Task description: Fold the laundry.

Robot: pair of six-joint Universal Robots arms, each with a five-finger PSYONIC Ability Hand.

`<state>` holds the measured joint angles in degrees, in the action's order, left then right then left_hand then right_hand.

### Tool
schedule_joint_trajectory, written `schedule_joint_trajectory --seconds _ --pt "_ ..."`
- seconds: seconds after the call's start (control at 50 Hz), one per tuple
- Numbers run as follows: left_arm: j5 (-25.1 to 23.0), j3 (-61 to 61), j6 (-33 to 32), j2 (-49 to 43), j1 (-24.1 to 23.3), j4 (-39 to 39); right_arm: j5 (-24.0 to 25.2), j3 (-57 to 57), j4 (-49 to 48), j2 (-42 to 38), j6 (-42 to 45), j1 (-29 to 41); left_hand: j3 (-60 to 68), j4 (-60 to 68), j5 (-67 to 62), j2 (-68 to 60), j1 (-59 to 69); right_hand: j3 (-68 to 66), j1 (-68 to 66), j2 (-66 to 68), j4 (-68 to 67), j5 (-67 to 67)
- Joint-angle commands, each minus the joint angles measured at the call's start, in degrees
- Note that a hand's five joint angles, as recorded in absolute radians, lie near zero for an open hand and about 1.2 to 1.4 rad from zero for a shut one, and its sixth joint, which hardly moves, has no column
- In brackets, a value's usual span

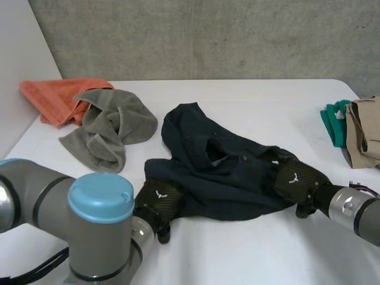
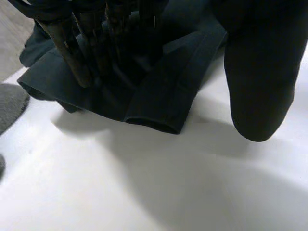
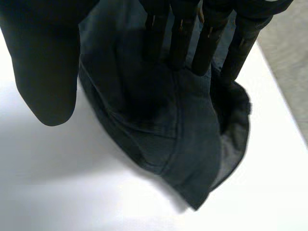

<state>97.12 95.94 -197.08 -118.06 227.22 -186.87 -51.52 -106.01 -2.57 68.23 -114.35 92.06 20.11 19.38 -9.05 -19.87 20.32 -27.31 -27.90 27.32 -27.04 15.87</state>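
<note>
My left robot hand point(image 1: 159, 199) and right robot hand point(image 1: 295, 180) lie wide, not gripping; the crumpled navy cloth shirt point(image 1: 199, 139) may slip.

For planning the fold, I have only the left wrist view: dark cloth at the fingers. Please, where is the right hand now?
Observer: The right hand is at the dark garment's right edge, opposite the left hand.
Operator: Does its thumb pinch the cloth?
Observer: No. In the right wrist view its fingers are straight against the cloth, and the thumb stands apart from it.
Operator: Is other laundry on that side?
Observer: Yes, a green cloth and a beige cloth lie at the table's right edge.
</note>
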Motion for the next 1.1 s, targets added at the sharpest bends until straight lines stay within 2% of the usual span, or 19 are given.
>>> schedule_joint_trajectory --seconds 0.02,0.06,0.18,0.26,0.28,0.3,0.32,0.34,0.42,0.56,0.64,0.74,0.8,0.9,1.02,1.1 --pt "0.4 -3.4 -2.5 -2.3 -0.2 -1.6 -0.6 0.5 -7.2 -1.3 -3.6 0.7 0.9 1.6 -1.9 -1.1 0.7 0.0 0.6 0.0 -0.3 1.5" --pt "0.9 -4.9 -4.3 -3.7 0.1 -2.5 -0.9 0.8 -8.1 -1.8 -3.6 0.8 6.9 7.6 -7.9 -7.1 6.7 0.0 0.6 0.0 -0.3 1.5" --pt "2.2 -7.7 -8.2 -6.0 1.0 -6.1 -1.7 2.6 -11.8 -4.8 -3.4 0.9 10.6 11.3 -11.7 -10.9 10.4 -0.2 0.4 0.2 -0.5 1.6" --pt "2.0 -9.7 -11.2 -7.8 1.2 -8.4 -1.7 3.8 -13.9 -6.6 -3.0 0.8 19.7 20.4 -20.7 -19.9 19.5 -6.2 -5.6 6.2 -6.5 7.7" --pt "2.0 -10.1 -11.7 -8.1 1.2 -8.8 -1.7 3.9 -14.2 -6.7 -3.0 0.8 23.2 23.9 -24.3 -23.4 23.0 -11.1 -10.5 11.1 -11.3 12.5" --pt "1.9 -10.9 -13.1 -8.8 1.2 -9.9 -1.8 4.2 -14.8 -6.8 -3.2 0.8 36.1 36.8 -37.1 -36.3 35.9 -26.3 -25.7 26.3 -26.5 27.7" --pt "2.0 -11.3 -13.8 -9.1 1.2 -10.4 -1.8 4.4 -15.0 -6.7 -3.4 0.8 44.0 44.7 -45.1 -44.3 43.8 -35.6 -35.0 35.6 -35.9 37.0" --pt "2.1 -12.3 -15.0 -9.6 1.3 -11.7 -1.8 4.6 -15.2 -6.5 -4.0 1.0 59.7 60.5 -60.8 -60.0 59.5 -52.5 -51.9 52.5 -52.8 54.0" --pt "3.2 -14.5 -16.1 -8.1 1.8 -13.9 -2.3 5.4 -15.4 -4.3 -7.8 2.7 59.9 60.6 -60.9 -60.1 59.7 -52.7 -52.1 52.7 -53.0 54.1" --pt "2.5 -16.7 -13.5 7.4 3.1 -13.5 -8.6 14.1 -7.9 10.8 -23.2 3.5 59.9 60.6 -60.9 -60.1 59.7 -52.7 -52.1 52.7 -53.0 54.1" --pt "0.7 -19.2 -11.1 16.9 5.1 -12.2 -10.5 23.6 1.7 15.2 -31.1 2.2 59.9 60.6 -60.9 -60.1 59.7 -52.7 -52.1 52.7 -53.0 54.1" --pt "-1.4 -26.1 -8.3 22.7 7.1 -3.4 -11.8 39.3 17.5 15.7 -36.0 2.7 59.9 60.6 -60.9 -60.1 59.7 -52.7 -52.1 52.7 -53.0 54.1" --pt "-2.5 -30.1 -6.4 22.3 8.1 3.8 -12.4 46.1 23.4 13.3 -36.6 3.8 59.9 60.6 -60.9 -60.1 59.7 -52.7 -52.1 52.7 -53.0 54.1" --pt "-3.3 -33.9 -5.1 17.5 10.0 9.9 -15.5 50.1 24.5 7.5 -36.4 7.0 59.9 60.6 -60.9 -60.1 59.7 -52.7 -52.1 52.7 -53.0 54.1" --pt "-4.1 -37.2 -5.4 7.7 12.8 9.1 -21.6 50.0 21.6 -0.5 -33.1 10.4 59.9 60.6 -60.9 -60.1 59.7 -52.7 -52.1 52.7 -53.0 54.1" --pt "-6.3 -42.8 -5.3 -1.3 14.9 5.4 -25.0 50.8 14.2 -6.4 -31.8 13.7 59.9 60.6 -60.9 -60.1 59.7 -52.7 -52.1 52.7 -53.0 54.1"
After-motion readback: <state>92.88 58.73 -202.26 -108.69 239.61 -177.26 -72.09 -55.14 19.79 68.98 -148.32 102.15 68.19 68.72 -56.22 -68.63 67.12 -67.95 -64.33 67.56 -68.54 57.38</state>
